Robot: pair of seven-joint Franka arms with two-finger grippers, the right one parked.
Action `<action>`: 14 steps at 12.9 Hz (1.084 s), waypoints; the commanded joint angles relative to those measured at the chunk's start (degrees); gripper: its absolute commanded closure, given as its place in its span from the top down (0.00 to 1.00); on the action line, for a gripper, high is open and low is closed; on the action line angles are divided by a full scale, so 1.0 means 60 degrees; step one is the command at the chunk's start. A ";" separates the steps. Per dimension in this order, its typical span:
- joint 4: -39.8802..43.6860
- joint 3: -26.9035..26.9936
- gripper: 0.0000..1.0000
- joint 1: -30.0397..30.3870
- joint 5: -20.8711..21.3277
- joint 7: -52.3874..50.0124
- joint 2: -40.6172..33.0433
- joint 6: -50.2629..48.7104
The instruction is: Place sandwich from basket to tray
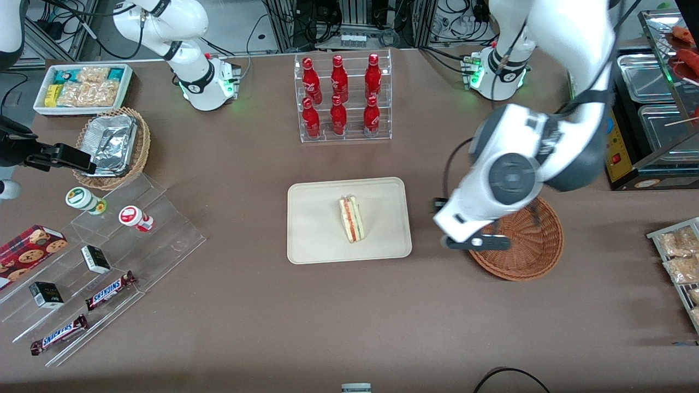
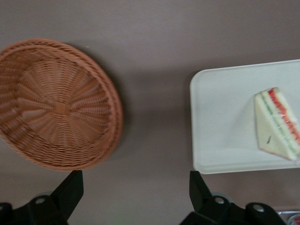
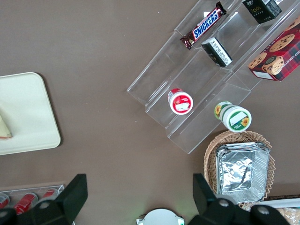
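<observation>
The sandwich (image 1: 352, 219) (image 2: 276, 124), a clear-wrapped white wedge with red and green layers, lies flat on the cream tray (image 1: 317, 229) (image 2: 220, 122) at the table's middle. The reddish-brown wicker basket (image 1: 529, 245) (image 2: 56, 103) sits beside the tray, toward the working arm's end, with nothing in it. My left gripper (image 1: 476, 241) (image 2: 136, 183) hangs above the bare table between tray and basket, overlapping the basket's rim in the front view. It is open, and only tabletop shows between its black fingers (image 2: 70, 185). The right wrist view catches the tray's (image 3: 23, 112) corner.
A clear rack of red cola bottles (image 1: 343, 98) stands farther from the front camera than the tray. Toward the parked arm's end are a tan basket of foil containers (image 1: 112, 144), a white snack bin (image 1: 82, 87) and a stepped acrylic display (image 1: 109, 256). Snack packets (image 1: 680, 256) lie at the working arm's end.
</observation>
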 commanded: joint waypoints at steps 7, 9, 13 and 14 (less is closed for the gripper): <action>-0.2131 -0.0068 1.00 0.2132 0.0081 0.2220 -0.2713 -0.0376; -0.2132 -0.0054 1.00 0.2352 0.0096 0.2220 -0.3065 -0.0655; -0.2586 -0.0039 1.00 0.2382 0.0198 0.2220 -0.3755 -0.0962; -0.2542 -0.0068 1.00 0.2484 0.0228 0.2220 -0.3828 -0.1051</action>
